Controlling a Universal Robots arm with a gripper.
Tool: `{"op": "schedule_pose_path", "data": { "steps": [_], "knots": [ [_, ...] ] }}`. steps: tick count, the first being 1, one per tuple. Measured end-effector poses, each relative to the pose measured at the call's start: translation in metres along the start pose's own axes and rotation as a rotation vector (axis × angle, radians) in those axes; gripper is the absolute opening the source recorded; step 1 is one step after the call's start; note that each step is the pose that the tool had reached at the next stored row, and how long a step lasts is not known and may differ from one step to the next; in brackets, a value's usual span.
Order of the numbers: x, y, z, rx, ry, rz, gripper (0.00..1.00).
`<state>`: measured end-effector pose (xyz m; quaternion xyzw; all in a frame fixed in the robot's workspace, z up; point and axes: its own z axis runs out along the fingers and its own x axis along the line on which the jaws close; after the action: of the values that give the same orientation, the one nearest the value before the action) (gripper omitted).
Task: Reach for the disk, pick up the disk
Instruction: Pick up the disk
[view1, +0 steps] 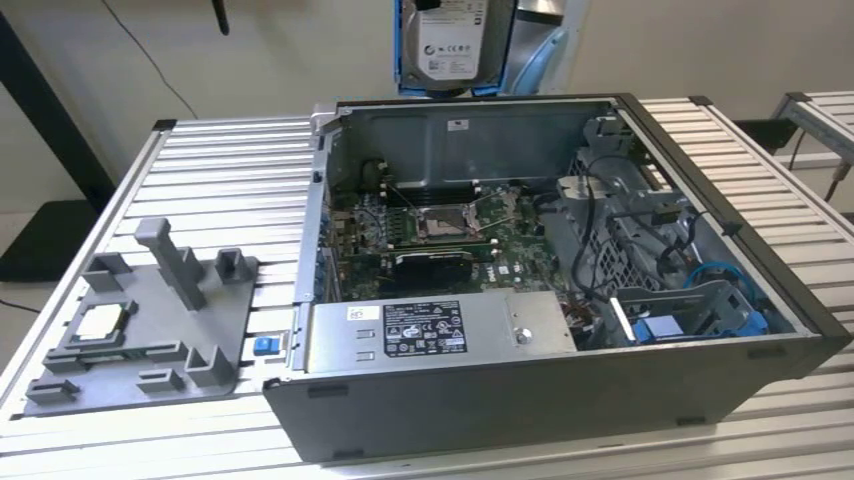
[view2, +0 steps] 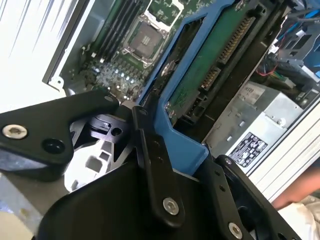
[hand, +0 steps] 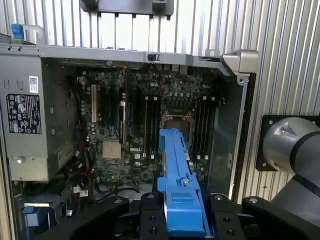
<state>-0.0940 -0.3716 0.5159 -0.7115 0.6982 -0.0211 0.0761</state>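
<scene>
The disk (view1: 454, 45) hangs in the air above the far wall of the open computer case (view1: 561, 400). It stands upright, clear of everything below, with its white label facing the exterior camera.

In both wrist views the gripper (view2: 175, 150) (hand: 182, 202) is clamped on it. The black fingers (view2: 152, 160) press against the blue plastic frame from either side, and the frame's end sits between them. In the second wrist view the disk's (view2: 210, 60) green circuit-board side and its connector row are turned to the camera. In the first wrist view the disk (hand: 176, 160) is seen edge-on as a blue strip over the motherboard (hand: 130, 130).

The case lies on its side on a slatted aluminium table (view1: 227, 170). Inside it, the CPU socket (view1: 441, 222) sits mid-board. The grey power supply (view1: 441, 330) with its black-and-white label lies along the near wall. Blue drive-bay parts (view1: 694, 310) and cables are on the exterior view's right.

On the exterior view's left, beside the case, is a grey moulded fixture (view1: 147, 330). It holds a small square processor chip (view1: 100, 322). A small blue block (view1: 264, 344) lies between the fixture and the case.
</scene>
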Motion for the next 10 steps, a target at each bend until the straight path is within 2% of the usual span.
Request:
{"op": "schedule_pose_path", "data": {
  "steps": [10],
  "knots": [
    [0.0009, -0.0371, 0.0051, -0.0040, 0.0000, 0.000, 0.00]
  ]
}}
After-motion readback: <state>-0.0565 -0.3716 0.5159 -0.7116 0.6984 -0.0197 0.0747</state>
